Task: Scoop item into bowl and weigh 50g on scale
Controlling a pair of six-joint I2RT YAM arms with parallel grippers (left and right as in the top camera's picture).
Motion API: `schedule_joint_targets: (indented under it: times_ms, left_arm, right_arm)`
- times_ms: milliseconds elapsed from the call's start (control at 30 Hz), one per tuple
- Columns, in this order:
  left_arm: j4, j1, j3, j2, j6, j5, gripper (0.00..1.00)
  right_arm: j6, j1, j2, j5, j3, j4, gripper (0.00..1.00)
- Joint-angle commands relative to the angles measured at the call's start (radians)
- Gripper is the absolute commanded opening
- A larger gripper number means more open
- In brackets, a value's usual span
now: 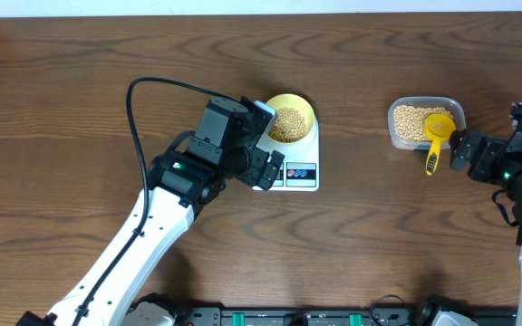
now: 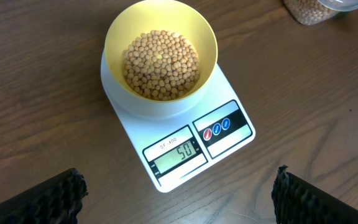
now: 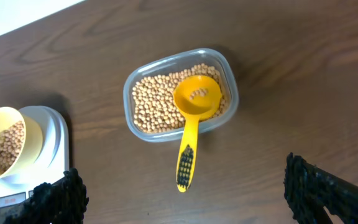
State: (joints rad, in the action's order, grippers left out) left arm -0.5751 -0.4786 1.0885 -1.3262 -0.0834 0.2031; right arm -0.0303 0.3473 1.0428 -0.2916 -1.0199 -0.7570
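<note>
The pale yellow bowl point(image 1: 290, 118) point(image 2: 161, 37) point(image 3: 5, 143) stands on the round platform of the white scale point(image 1: 302, 177) point(image 2: 229, 93) point(image 3: 48, 124). Tan beans point(image 2: 161, 65) fill its bottom. The scale's display point(image 2: 178, 151) reads 50. My left gripper point(image 1: 268, 170) point(image 2: 179, 199) hangs open above the scale's left edge, with nothing between its fingers. My right gripper point(image 1: 460, 149) point(image 3: 185, 199) is open too, high above the scoop and apart from it.
A clear plastic tub point(image 1: 456, 113) point(image 3: 129, 93) of beans sits right of the scale. A yellow scoop point(image 1: 436, 136) point(image 3: 194, 118) lies with its cup in the tub, a few beans inside, and its handle over the rim toward me.
</note>
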Motion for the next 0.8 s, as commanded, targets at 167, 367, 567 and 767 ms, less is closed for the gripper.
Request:
schedule_joint_targets:
  times_ms: [167, 367, 567, 767]
  left_arm:
    - [0.001, 0.004, 0.003, 0.0, -0.01, -0.013, 0.98]
    - [0.001, 0.004, 0.003, 0.0, -0.01, -0.013, 0.98]
    - [0.001, 0.004, 0.003, 0.0, -0.01, -0.013, 0.98]
    - [0.001, 0.004, 0.003, 0.0, -0.01, -0.013, 0.98]
  right_arm:
    - [0.211, -0.126, -0.191, -0.005, 0.135, 0.147, 0.99]
    - [0.153, -0.134, -0.359, -0.006, 0.365, 0.362, 0.99]
    - [0.091, -0.159, -0.554, -0.006, 0.606, 0.591, 0.99]
    - [0.091, -0.195, -0.689, -0.006, 0.771, 0.71, 0.99]
